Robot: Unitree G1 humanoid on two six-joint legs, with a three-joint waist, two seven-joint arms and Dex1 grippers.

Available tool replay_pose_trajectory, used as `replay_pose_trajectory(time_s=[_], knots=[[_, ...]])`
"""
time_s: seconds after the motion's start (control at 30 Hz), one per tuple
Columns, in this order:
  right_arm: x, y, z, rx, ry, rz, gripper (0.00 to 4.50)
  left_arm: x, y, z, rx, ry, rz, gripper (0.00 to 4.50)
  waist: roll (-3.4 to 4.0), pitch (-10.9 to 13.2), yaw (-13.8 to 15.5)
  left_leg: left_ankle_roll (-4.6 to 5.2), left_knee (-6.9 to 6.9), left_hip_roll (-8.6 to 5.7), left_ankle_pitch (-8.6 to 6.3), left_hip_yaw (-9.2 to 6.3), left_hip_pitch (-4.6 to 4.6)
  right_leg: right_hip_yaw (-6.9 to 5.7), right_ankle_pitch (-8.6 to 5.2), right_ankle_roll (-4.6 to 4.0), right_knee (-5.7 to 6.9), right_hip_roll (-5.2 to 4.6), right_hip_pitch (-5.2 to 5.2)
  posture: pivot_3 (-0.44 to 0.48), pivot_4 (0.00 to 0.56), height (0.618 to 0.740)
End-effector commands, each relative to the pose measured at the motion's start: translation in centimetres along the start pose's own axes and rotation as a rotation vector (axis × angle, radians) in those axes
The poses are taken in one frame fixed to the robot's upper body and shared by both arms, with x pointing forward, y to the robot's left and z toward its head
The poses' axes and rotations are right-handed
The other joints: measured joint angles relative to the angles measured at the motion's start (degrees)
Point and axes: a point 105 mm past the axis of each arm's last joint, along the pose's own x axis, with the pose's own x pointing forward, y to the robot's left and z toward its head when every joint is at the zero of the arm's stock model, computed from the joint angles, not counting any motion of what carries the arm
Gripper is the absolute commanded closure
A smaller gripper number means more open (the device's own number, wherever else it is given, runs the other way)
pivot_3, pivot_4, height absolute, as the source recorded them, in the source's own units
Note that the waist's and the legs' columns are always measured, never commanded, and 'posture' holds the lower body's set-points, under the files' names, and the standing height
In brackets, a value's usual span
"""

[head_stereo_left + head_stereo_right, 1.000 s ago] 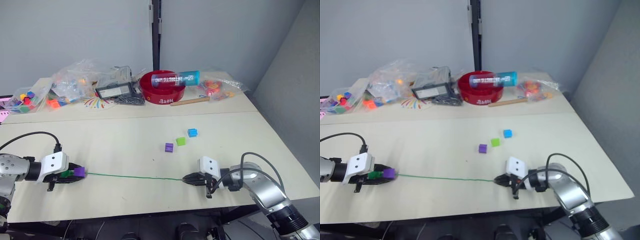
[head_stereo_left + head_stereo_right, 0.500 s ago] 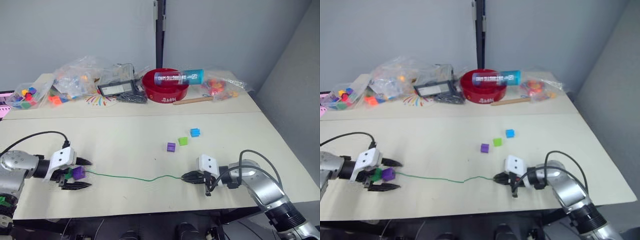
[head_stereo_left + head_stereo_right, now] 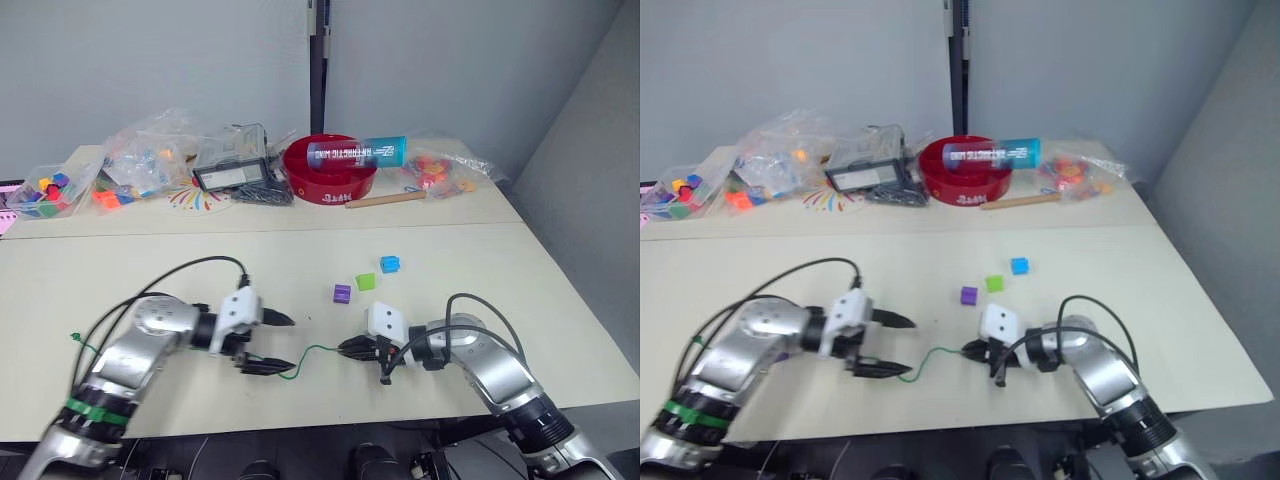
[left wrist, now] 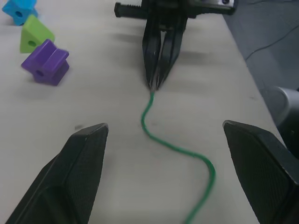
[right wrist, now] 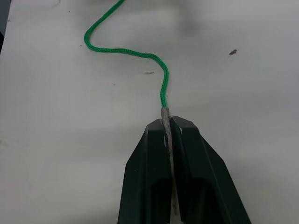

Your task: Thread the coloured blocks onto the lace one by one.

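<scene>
Now I am pinching the lace's (image 5: 140, 53) stiff tip in my right gripper (image 3: 350, 349), cord trailing toward my wide-open, empty left gripper (image 3: 282, 343), while the loose blocks (image 3: 364, 283) are lying nearer the right arm.

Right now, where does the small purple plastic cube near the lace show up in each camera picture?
Left eye view: small purple plastic cube, mid-table, leftmost of three loose cubes.
Right eye view: same cube, mid-table.
Left wrist view: upper left.
Right wrist view: not in it.
Shared landmark: the lime green plastic cube beside it.
</scene>
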Motion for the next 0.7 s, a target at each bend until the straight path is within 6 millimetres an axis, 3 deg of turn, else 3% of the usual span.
replay_pose_trajectory(time_s=[0.03,0.27,0.7], knots=[[0.7,0.4,0.3,-0.014,0.011,0.004,4.5,1.2,0.1,-0.4,0.047,0.035,-0.005,0.37,0.0,0.0,-0.2,0.0,0.0,0.0,0.0,0.0,0.0,0.0,0.0,0.0,0.0,0.0,0.0,0.0,0.15,0.74],[0.9,0.5,0.4,-0.008,0.012,-0.003,4.5,3.6,0.9,-2.1,0.048,0.067,-0.008,0.37,0.01,0.0,0.2,0.0,0.04,-0.04,0.0,-0.03,0.06,0.0,0.01,0.01,0.0,-0.02,0.09,0.0,0.15,0.74],[0.7,0.3,0.4,-0.005,0.016,-0.011,4.5,4.6,0.6,-2.0,0.047,0.031,-0.022,4.47,0.01,0.0,0.3,0.0,0.04,-0.08,0.0,-0.04,0.07,0.0,0.02,0.03,0.0,-0.07,0.11,0.0,0.15,0.74]])
